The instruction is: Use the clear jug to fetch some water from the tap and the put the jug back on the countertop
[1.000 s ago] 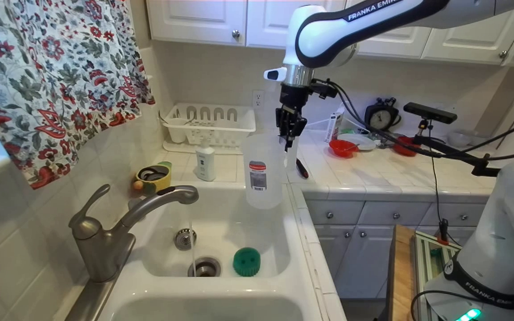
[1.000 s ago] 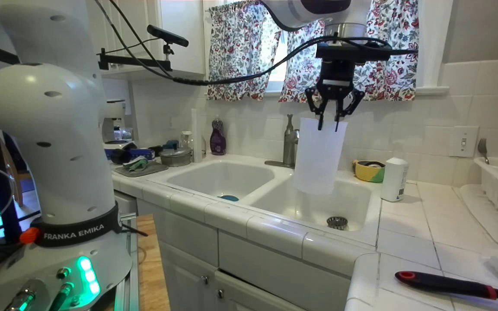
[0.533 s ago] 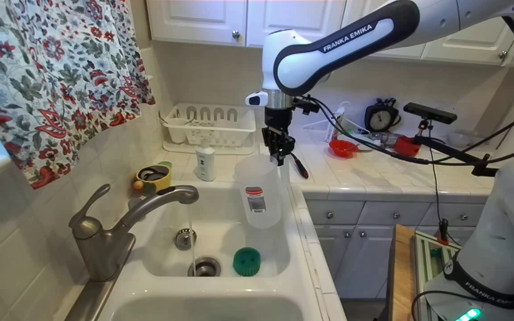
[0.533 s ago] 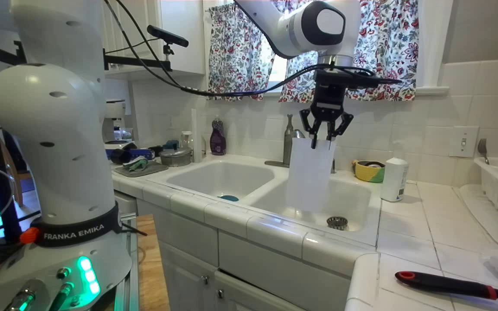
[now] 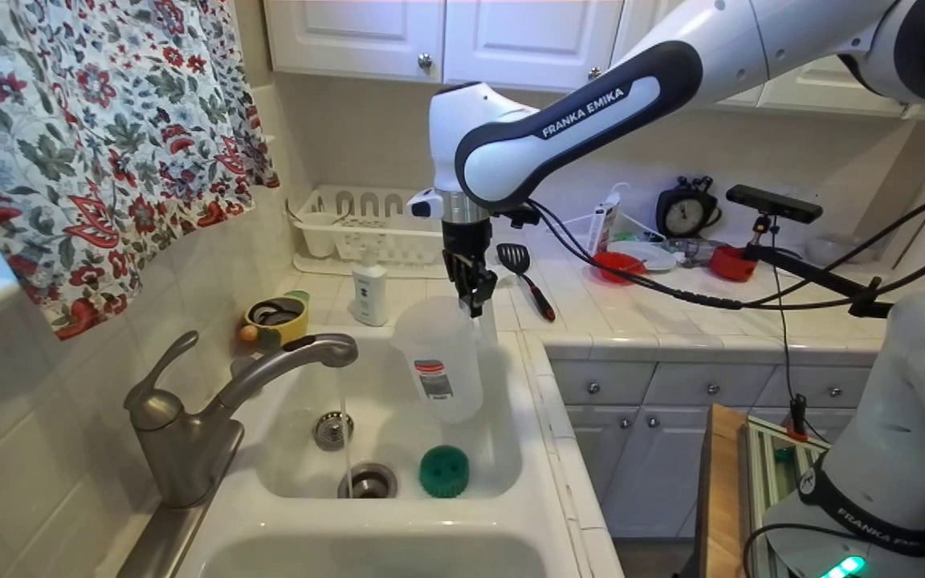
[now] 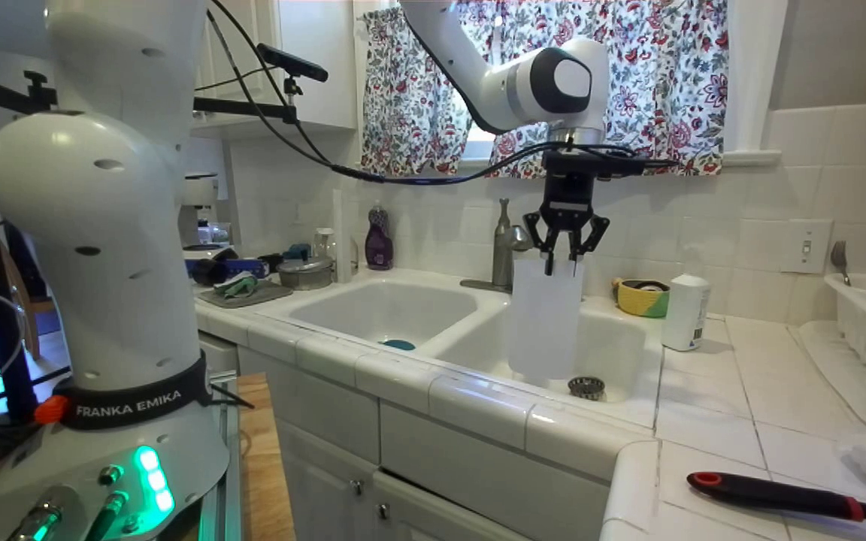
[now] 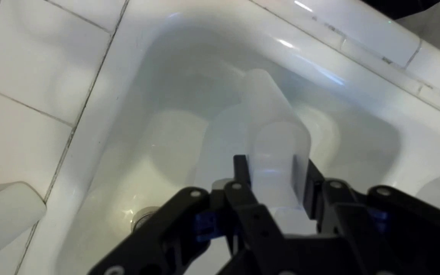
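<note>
The clear jug (image 5: 438, 361) is translucent with a red and grey label. It hangs roughly upright, slightly tilted, over the far part of the sink basin, right of the tap (image 5: 189, 417). A thin stream of water (image 5: 346, 433) falls from the spout into the drain, apart from the jug. My gripper (image 5: 474, 309) is shut on the jug's handle, which shows between the fingers in the wrist view (image 7: 275, 164). The jug (image 6: 546, 323) also hangs below the gripper (image 6: 562, 268) in an exterior view, partly hiding the basin. The countertop (image 5: 639, 325) is white tile.
A white bottle (image 5: 370, 295) and a yellow pot (image 5: 294, 321) stand behind the sink's far rim. A white dish rack (image 5: 382, 233) stands at the back. A green round scrubber (image 5: 444, 471) lies in the basin. A black spatula (image 5: 539, 301) lies on the countertop.
My gripper and the jug have moved lower and closer to the tap, deeper into the basin. The spatula's head has come into view behind the arm. The water keeps running.
</note>
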You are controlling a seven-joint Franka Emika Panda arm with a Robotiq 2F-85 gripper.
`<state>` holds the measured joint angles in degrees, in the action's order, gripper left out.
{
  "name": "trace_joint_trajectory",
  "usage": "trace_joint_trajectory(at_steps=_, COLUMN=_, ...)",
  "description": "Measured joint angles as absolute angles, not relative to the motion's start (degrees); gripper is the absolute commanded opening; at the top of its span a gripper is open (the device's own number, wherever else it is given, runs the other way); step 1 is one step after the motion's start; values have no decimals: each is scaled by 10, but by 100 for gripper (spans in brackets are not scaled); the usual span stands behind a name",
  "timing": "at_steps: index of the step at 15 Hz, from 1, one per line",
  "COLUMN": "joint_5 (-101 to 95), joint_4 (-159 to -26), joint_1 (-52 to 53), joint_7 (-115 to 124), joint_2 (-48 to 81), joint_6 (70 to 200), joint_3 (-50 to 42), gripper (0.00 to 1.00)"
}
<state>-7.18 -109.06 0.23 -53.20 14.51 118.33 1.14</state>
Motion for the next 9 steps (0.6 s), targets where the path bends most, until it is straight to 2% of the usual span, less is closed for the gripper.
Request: trace_joint_trajectory(at_steps=9, joint_5=-76, joint_4=-1063, joint_1=17, joint_7=-490, joint_2=175, joint_6=1191, joint_3=36, gripper=9)
